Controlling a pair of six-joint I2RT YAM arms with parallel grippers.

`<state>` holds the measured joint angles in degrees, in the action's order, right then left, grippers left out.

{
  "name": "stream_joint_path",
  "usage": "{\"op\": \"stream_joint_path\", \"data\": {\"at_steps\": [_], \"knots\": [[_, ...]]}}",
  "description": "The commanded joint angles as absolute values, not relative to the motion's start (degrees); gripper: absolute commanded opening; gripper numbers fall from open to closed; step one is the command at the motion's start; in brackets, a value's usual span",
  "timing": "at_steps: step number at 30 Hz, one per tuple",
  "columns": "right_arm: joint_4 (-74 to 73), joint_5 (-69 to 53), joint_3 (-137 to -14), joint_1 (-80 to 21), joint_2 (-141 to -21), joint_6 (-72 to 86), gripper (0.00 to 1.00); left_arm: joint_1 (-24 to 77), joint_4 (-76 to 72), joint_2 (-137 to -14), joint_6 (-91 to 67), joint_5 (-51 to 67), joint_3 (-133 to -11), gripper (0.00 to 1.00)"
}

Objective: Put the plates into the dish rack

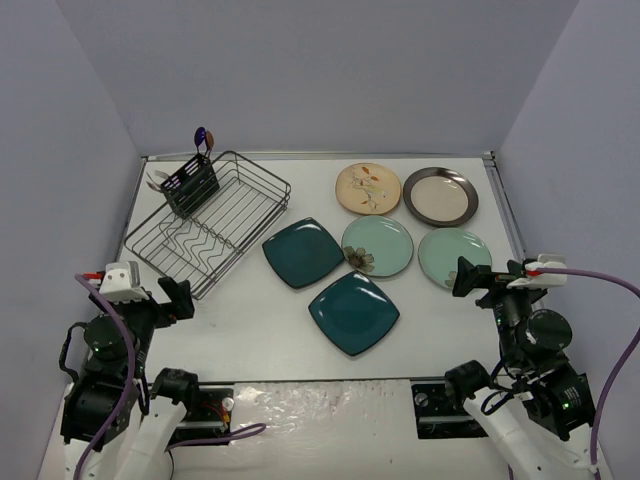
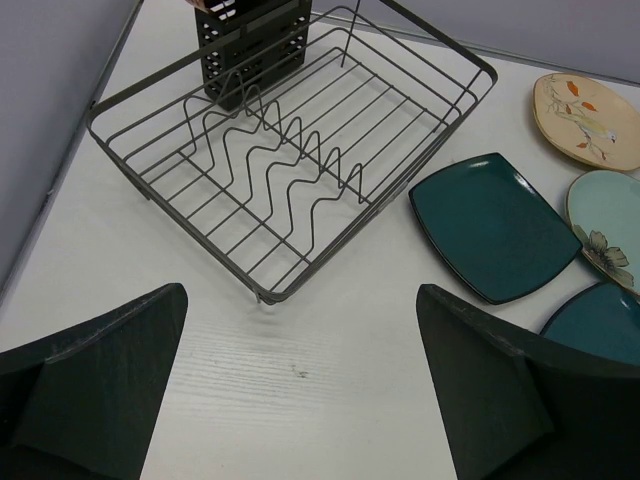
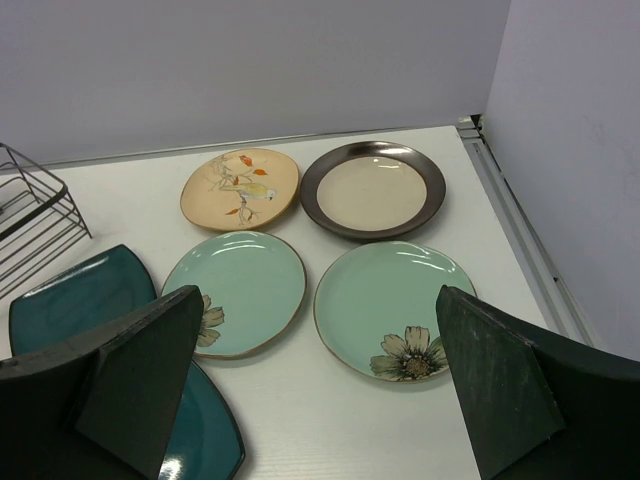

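The left pincer [image 2: 300, 305] and right pincer [image 3: 320, 300] gape empty; only the right wrist shows right mint plate [image 3: 395, 300] flowered.

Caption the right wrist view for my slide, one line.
Right gripper, jaws open, facing a cream bird plate, a dark-rimmed beige plate, a left mint-green plate and a right mint-green plate.

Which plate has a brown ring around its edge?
The beige round plate at the far right, beside the cream flowery plate. No other plate has a brown rim.
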<state>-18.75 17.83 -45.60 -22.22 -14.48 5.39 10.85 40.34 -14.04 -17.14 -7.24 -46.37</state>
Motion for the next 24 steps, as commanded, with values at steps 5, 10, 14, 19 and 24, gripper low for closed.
{"op": "stream_joint_path", "data": {"at_steps": [5, 10, 14, 19, 24], "knots": [[-16.61, 17.76, -50.0, -22.5, -18.7, 6.94, 1.0, 10.63, 37.52, -21.75, -18.01, -0.98, -51.4, 0.97], [-16.38, 14.14, -51.19, -22.5, -21.33, 8.53, 1.0, 10.63, 41.61, -31.56, -19.24, 3.87, -59.41, 0.97], [-15.94, 7.54, -50.92, -22.53, -24.57, 8.2, 1.0, 10.69, 40.07, -38.67, -23.64, 13.0, -62.28, 0.97], [-15.57, 3.06, -50.68, -22.55, -28.83, 10.38, 1.0, 13.69, 28.24, -47.13, -35.24, 24.53, -58.12, 0.97], [-14.28, -2.04, -49.47, -22.51, -30.88, 12.25, 1.0, 24.67, 17.32, -52.46, -40.56, 17.67, -54.29, 0.97]]}}
